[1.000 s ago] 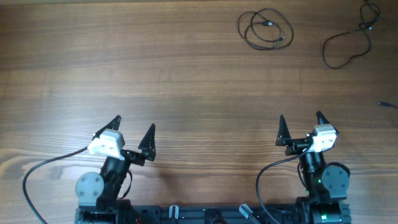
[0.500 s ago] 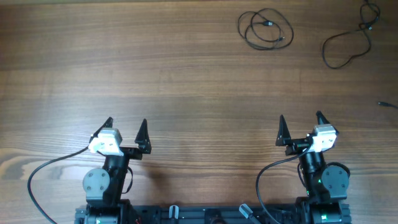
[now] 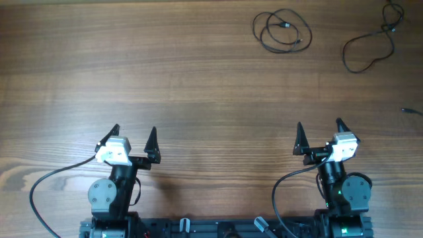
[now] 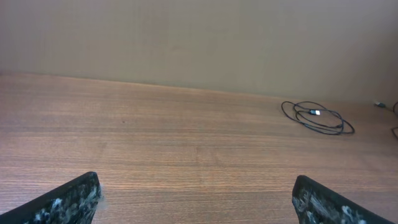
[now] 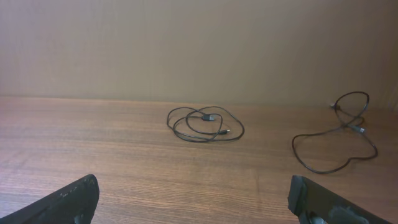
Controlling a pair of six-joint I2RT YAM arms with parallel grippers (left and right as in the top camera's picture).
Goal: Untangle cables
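Nearest me, at the 6 o'clock edge of the worktop [image 3: 198, 99], both arms sit drawn in close to their bases. The left pincer [image 3: 134, 130] at about 7 o'clock and the right pincer [image 3: 318, 125] at about 5 o'clock are both spread wide and hold nothing, with bare wood between their tips in both wrist views. Beyond them is a broad stretch of bare wood. Far off at about 1 o'clock lies the coiled cable [image 3: 283, 31], a few loops lying over one another with a small plug end inside the ring. Further out at about 2 o'clock, running to the top right corner, the loose cable [image 3: 370, 46] bends back and crosses over itself, well apart from the coil. As I read it, the two cords are already parted and the arms look parked. If more is wanted, it is opening out the coil: the right arm would need a long reach to 1 o'clock, then a pinch on one strand near the plug and a gentle pull outward.
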